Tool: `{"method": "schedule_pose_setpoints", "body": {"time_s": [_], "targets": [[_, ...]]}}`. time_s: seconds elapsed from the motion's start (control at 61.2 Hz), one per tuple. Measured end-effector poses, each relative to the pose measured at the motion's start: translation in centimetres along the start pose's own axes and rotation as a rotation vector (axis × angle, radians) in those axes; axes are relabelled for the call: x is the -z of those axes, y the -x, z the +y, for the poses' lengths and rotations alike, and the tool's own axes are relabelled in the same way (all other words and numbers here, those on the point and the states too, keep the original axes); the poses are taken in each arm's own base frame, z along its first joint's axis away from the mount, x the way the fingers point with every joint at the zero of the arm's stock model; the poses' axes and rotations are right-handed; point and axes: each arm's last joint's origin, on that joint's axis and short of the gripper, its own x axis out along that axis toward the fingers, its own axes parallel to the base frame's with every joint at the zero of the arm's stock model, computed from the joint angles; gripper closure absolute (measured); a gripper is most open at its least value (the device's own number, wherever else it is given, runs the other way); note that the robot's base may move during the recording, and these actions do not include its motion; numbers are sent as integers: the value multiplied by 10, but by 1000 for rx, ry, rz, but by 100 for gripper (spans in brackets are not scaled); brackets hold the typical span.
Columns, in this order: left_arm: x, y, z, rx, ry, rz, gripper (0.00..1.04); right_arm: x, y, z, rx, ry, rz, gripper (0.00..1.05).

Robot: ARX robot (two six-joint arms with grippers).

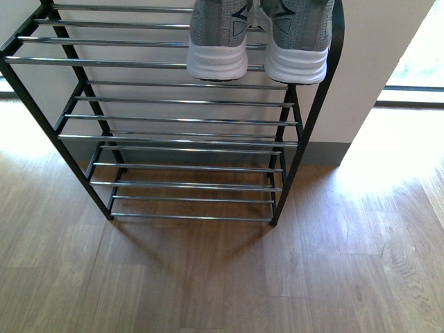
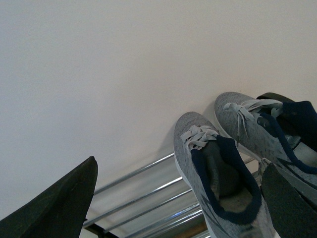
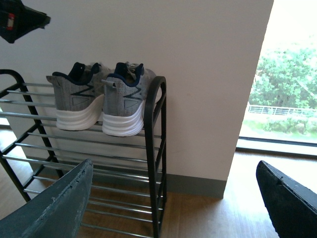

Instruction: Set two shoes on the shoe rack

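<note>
Two grey knit sneakers [image 1: 217,41] [image 1: 297,41] with white soles stand side by side on the top tier of the shoe rack [image 1: 180,141], at its right end, heels toward me. In the left wrist view my left gripper [image 2: 181,163] hangs open just above the sneakers [image 2: 213,173] [image 2: 257,129], nothing between its fingers [image 2: 54,208]. In the right wrist view my right gripper [image 3: 174,163] is open and empty. It sits back from the rack's right upright [image 3: 154,148], with both sneakers [image 3: 74,101] [image 3: 126,104] in sight. Neither arm appears in the front view.
The rack stands against a white wall [image 1: 374,55] on a wood floor [image 1: 222,277]. Its lower tiers of silver rods [image 1: 187,184] hold nothing. A bright window [image 3: 287,84] lies to the right of the wall's corner. A dark object [image 3: 20,20] shows above the rack.
</note>
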Motion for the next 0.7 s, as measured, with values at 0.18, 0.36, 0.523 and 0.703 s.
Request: {"method": "schedule_pose_setpoints", "body": {"time_s": [0.18,0.36,0.523,0.703], "targets": [[19,51,-6,-116,85,29,9,0,0,0,0,0,0,9],[39,115,-13,-314,172,42,9,0,0,0,0,0,0,9],[68,147,-18,-437,239,78,9,0,0,0,0,0,0,9],[71,155,-14,-469,306,52,9,0,0,0,0,0,0,9]]}}
